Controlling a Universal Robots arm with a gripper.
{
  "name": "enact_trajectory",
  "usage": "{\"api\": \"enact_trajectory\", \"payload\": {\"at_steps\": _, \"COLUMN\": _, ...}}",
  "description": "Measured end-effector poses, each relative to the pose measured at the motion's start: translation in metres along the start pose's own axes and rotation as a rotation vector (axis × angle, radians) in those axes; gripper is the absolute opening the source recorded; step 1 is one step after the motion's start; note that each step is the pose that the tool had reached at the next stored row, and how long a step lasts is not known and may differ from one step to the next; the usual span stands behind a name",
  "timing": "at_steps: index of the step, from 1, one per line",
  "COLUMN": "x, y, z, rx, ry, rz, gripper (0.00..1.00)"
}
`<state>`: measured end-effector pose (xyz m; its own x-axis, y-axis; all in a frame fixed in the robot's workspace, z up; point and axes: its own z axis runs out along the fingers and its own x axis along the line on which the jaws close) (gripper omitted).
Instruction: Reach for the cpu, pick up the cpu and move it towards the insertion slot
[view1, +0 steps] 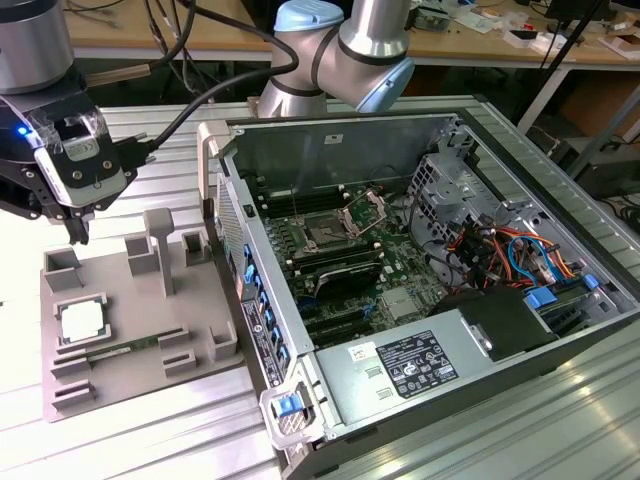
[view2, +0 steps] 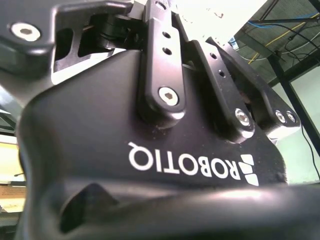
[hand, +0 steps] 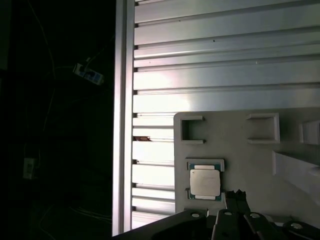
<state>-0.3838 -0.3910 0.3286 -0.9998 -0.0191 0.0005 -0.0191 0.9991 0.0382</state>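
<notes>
- The place was a robotics lab or workshop: a robot arm (view1: 345, 45) stood at a slotted aluminium table (view1: 560, 420).
- An open computer case (view1: 330, 135) lay on the table, its motherboard (view1: 370, 260) bared, beside a grey fixture tray (view1: 130, 300).
- Wooden workbenches (view1: 120, 40) behind it carried tangled cables (view1: 170, 20).

Slatted metal table (view1: 140, 440) bears grey fixture plate (view1: 125, 300) — and open computer case (view1: 330, 150).
</notes>
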Motion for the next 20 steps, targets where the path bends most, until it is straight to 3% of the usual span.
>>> {"api": "enact_trajectory", "payload": {"at_steps": 20, "x": 0.0004, "y": -0.0002, "z": 0.0051, "rx": 0.0000, "ry": 0.0000, "rz": 0.000, "gripper": 0.11}}
